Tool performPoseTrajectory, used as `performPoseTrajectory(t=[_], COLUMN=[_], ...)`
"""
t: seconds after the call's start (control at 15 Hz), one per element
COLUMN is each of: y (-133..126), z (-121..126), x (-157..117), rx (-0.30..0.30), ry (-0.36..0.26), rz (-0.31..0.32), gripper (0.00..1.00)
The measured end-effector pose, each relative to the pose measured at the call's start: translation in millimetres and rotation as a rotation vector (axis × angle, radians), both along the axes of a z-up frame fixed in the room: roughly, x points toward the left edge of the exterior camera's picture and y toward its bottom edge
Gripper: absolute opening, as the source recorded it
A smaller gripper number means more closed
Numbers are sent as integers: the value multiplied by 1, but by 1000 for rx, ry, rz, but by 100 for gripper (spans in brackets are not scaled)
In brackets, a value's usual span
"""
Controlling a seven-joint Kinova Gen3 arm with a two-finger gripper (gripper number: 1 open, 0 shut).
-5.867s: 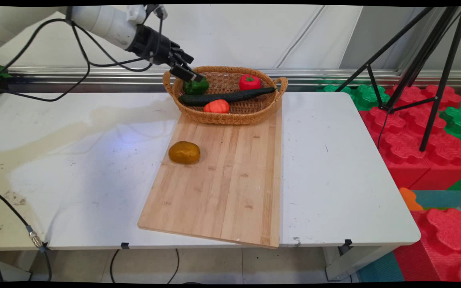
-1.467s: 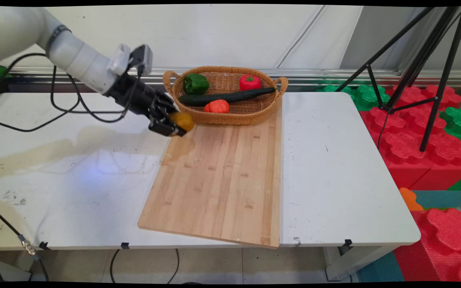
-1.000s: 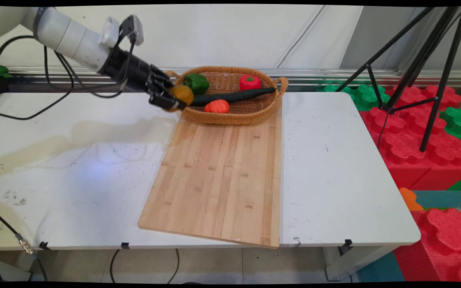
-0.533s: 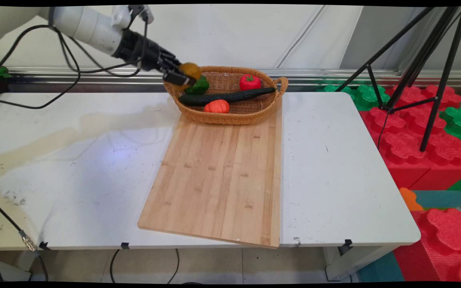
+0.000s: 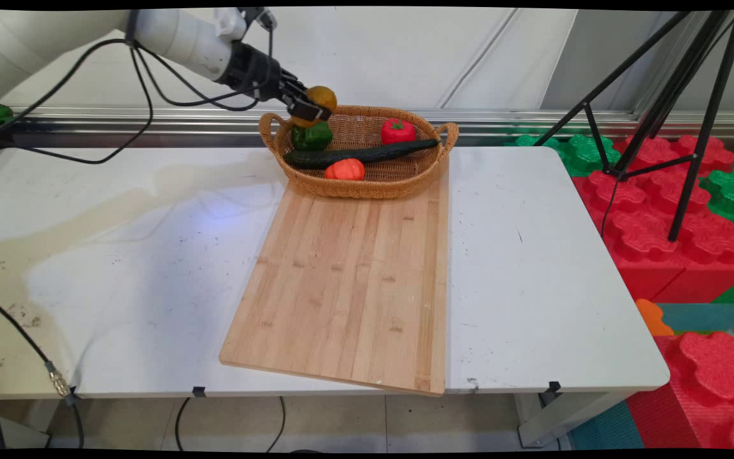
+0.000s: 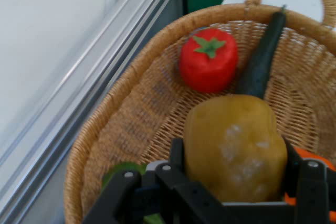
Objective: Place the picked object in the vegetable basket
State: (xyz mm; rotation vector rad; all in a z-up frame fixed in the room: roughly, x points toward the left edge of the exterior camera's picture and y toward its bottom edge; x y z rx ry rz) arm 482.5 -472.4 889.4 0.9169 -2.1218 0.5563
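Yellow-brown, the potato (image 5: 320, 100) sits clamped in the black gripper (image 5: 313, 108), raised over the wicker basket's (image 5: 367, 189) left end, just above the green pepper (image 5: 311, 136). A clean drop wants bare weave between pepper, cucumber (image 5: 360, 153) and red tomato (image 5: 397, 131).

1. The main view is bright and evenly lit, with no hard glare on the white counter (image 5: 532, 268).
2. Soft, faint shadows lie on the counter's left half, near its far edge; the arm's shadow is a pale tan smear there.
3. The cutting board (image 5: 354, 287) shows clear grain, in sharp focus.
4. Straight lines bow slightly toward the main view's edges.
5. The hand view is softer: the potato (image 6: 231, 150) and the pincer (image 6: 233, 182) are mildly blurred, and the basket (image 6: 121, 108) weave smears at the picture's left.
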Motion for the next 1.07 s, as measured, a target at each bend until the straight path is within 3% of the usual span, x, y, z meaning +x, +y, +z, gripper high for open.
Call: performPoseTrajectory(t=[0.4,0.8,0.87,1.07], y=[-38,-57,-58,-62], z=[-20,-35,-37,-41], x=[-6,-8,-9,-11], rx=[5,24,27,31], ry=[-22,-37,-39,-45], rz=[15,13,11,4], gripper=[0,0,100,100])
